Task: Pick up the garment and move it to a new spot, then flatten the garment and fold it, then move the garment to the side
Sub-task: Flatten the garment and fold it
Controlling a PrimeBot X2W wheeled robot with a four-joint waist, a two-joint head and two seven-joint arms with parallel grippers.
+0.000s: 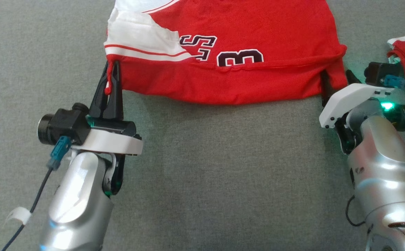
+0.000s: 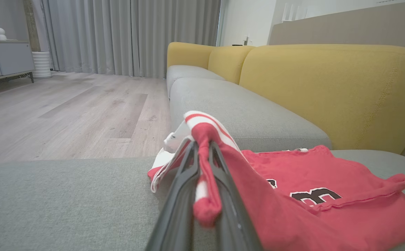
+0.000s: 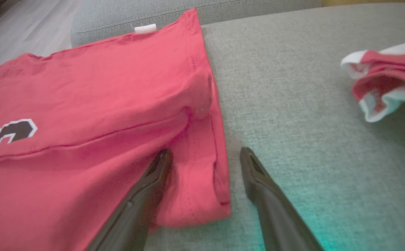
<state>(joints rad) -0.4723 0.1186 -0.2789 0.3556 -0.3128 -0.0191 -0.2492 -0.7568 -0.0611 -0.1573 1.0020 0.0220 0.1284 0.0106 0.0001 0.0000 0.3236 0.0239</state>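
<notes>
Red jersey (image 1: 258, 28) top centre of frame on grey sofa seat (image 1: 202, 174), seemingly half-folded (hem doubled over). Left gripper (image 1: 111, 69) pinches left corner; right gripper (image 3: 205, 153) spread wide astride right corner. Remaining: finish fold, side move.

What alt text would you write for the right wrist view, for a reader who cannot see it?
The right pincer stands open astride the near corner of a red jersey lying on a grey cushion, one finger over the cloth, the other over bare cushion. A second red and white garment lies crumpled at the right edge.
</notes>
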